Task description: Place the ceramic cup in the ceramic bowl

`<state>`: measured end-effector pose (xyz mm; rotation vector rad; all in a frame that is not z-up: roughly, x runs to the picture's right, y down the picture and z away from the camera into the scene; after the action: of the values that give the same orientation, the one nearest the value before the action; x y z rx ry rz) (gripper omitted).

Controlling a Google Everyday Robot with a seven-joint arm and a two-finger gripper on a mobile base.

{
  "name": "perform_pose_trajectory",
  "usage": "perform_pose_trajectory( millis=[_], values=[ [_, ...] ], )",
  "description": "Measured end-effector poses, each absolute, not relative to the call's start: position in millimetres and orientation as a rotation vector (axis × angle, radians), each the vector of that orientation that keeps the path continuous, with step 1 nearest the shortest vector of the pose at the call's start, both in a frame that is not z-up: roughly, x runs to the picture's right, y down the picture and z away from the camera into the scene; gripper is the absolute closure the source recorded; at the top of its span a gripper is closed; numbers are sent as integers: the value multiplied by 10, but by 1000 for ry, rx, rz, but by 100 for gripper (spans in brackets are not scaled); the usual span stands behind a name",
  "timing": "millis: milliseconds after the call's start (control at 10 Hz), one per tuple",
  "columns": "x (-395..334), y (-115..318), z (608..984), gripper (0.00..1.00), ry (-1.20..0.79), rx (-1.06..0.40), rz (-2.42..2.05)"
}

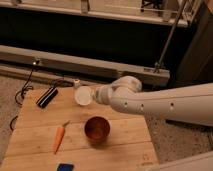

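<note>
The white ceramic cup (82, 95) is held tilted at the end of my arm, its opening towards the camera, above the far part of the wooden table (125, 145). My gripper (91, 95) is shut on the cup from its right side. The reddish-brown ceramic bowl (97, 129) stands upright on the table, below and slightly right of the cup, apart from it. The white arm reaches in from the right.
An orange carrot (59, 138) lies left of the bowl. A black oblong object (46, 97) lies at the table's far left corner. A small clear shaker (76, 83) stands behind the cup. A blue item (65, 167) lies at the front edge. Cables lie on the floor to the left.
</note>
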<state>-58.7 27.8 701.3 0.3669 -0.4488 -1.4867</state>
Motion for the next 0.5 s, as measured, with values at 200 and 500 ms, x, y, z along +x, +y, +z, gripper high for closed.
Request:
perform_pose_trajectory(
  millis=[200,500],
  values=[
    [-598,376,7015,100,-474,344,-1508],
    [-519,501,6999,100,-512,292,-1531]
  ],
)
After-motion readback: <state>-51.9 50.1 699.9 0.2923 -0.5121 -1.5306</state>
